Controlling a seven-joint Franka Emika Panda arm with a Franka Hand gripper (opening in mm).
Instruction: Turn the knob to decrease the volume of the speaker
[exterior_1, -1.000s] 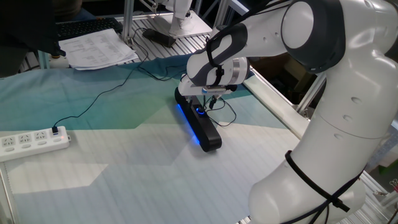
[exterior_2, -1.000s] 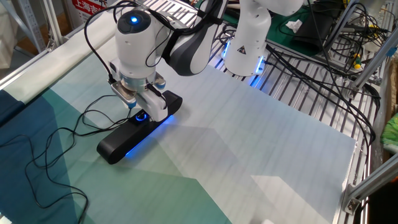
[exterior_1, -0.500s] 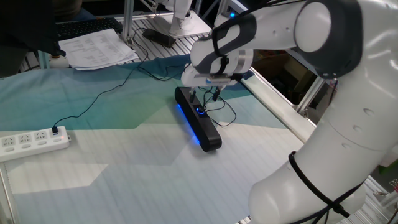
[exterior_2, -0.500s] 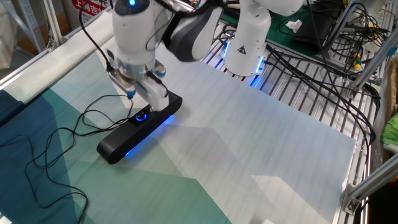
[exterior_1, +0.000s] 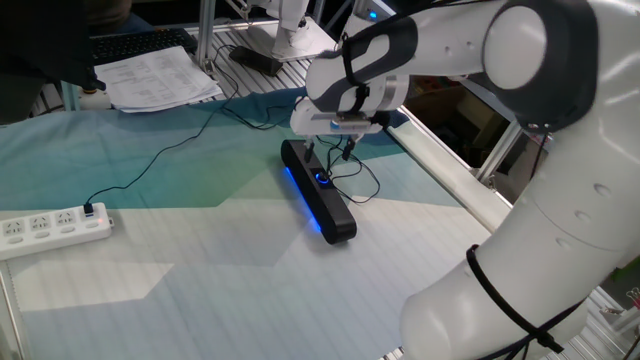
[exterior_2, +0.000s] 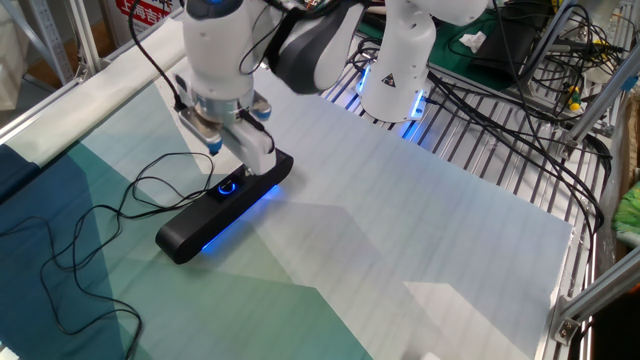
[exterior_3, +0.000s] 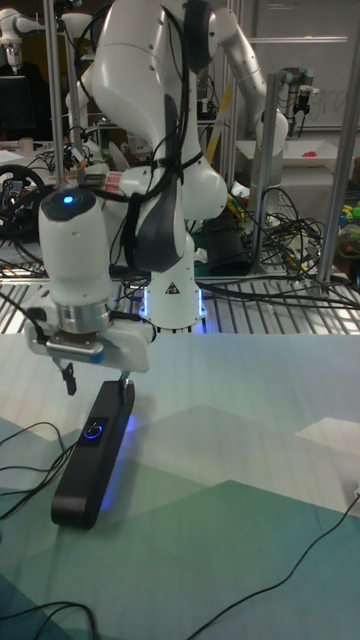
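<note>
The speaker (exterior_1: 318, 200) (exterior_2: 222, 205) (exterior_3: 92, 455) is a long black bar lying on the teal cloth, with a blue strip glowing along one side. Its knob (exterior_1: 322, 180) (exterior_2: 228, 186) (exterior_3: 94, 431), a small dial ringed in blue light, sits in the bar's middle and is uncovered. My gripper (exterior_1: 328, 157) (exterior_2: 234, 158) (exterior_3: 97, 380) hangs a short way above the knob, pointing down. It is open, its two dark fingertips (exterior_3: 68, 381) stand apart and touch nothing.
A thin black cable (exterior_2: 110, 215) loops over the cloth beside the speaker. A white power strip (exterior_1: 52, 228) lies at the left edge, with papers (exterior_1: 160, 78) behind it. The arm's base (exterior_2: 395, 80) stands at the table's back, and a metal rail (exterior_1: 440, 165) borders the right side.
A second ago the gripper was down at the knob. It has since lifted straight up off it, and the knob shows fully now. The speaker has not moved.
</note>
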